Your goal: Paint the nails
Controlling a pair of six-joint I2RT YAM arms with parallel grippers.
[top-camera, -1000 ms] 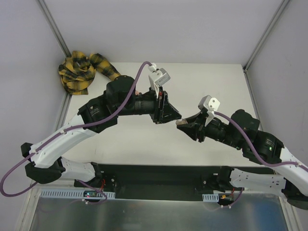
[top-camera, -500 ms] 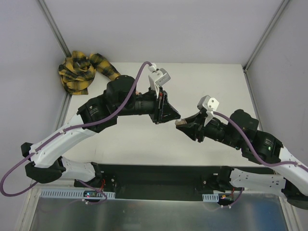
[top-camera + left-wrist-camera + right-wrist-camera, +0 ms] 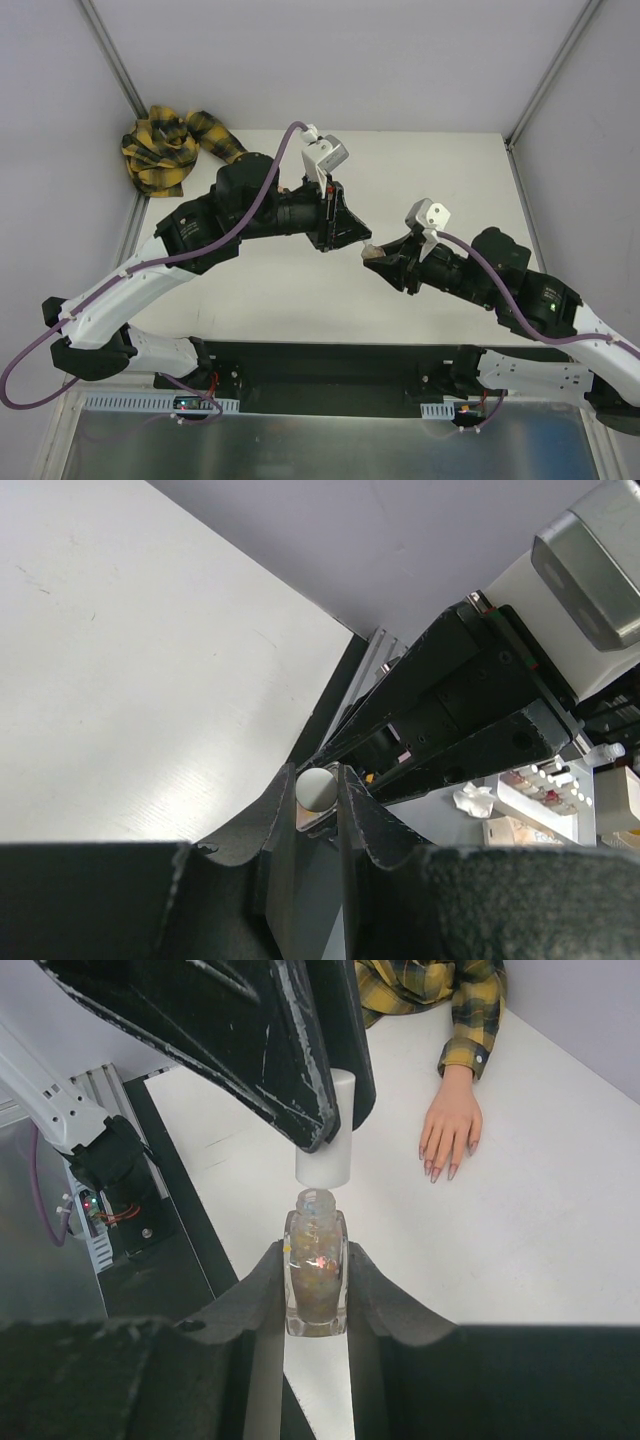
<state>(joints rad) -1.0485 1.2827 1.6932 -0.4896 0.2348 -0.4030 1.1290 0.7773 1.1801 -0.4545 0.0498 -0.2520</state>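
Note:
My right gripper (image 3: pixel 316 1255) is shut on a small clear nail-polish bottle (image 3: pixel 316 1280) full of glitter, held upright above the table. My left gripper (image 3: pixel 312 790) is shut on the bottle's white cap (image 3: pixel 326 1130). The cap sits just over the bare threaded neck. In the top view the two grippers meet tip to tip, left (image 3: pixel 354 238) and right (image 3: pixel 377 257). The mannequin hand (image 3: pixel 452 1110) lies palm down on the table, with its pinkish nails (image 3: pixel 437 1172) pointing toward me and a yellow-and-black plaid sleeve (image 3: pixel 440 1000). In the top view the left arm hides the hand.
The plaid cloth (image 3: pixel 170 148) bunches at the table's far left corner. Grey walls with metal posts close in the white table (image 3: pixel 440 170) on three sides. A black base strip (image 3: pixel 330 365) runs along the near edge.
Both grippers have shifted a little toward the far left, staying tip to tip on the cap and the bottle.

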